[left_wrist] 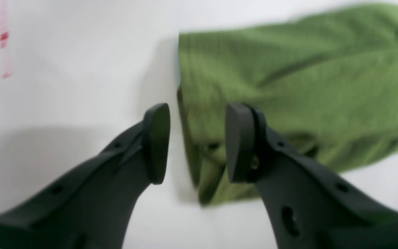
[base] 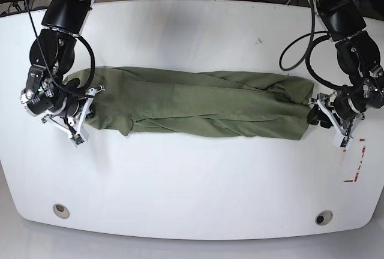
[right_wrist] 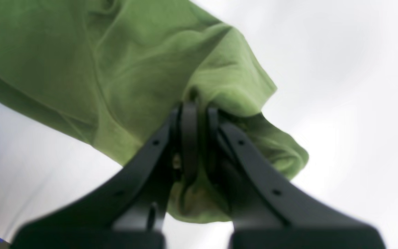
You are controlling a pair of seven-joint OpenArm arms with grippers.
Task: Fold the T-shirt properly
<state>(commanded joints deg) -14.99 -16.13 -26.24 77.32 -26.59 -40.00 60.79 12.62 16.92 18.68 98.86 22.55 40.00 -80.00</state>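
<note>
Right hand point(right_wrist: 197, 114), black plastic, two curved fingers: clenched on a bunched fold of the olive-green soft cotton T-shirt point(right_wrist: 123, 62), cloth gathered and puckered around the fingertips, pinched portion lifted off the surface in the right wrist view. Left hand point(left_wrist: 197, 141), same black build: released, pads point(left_wrist: 157, 141) well apart with white surface visible between them, hovering just beside the straight edge of the garment, one finger overlapping the cloth in the wrist view; contact cannot be told, picture blurred. T-shirt point(base: 198, 106) stretched out as a long, narrow, wrinkled band across the middle of the white rounded desk point(base: 192, 187), running from the right hand at the base view's left end to the left hand at its right end. Folded layers and lengthwise creases along the band. Red tape marks point(base: 354, 163) on the desk near the left hand. Two small round fittings point(base: 60, 210) near the front edge of the desk.
</note>
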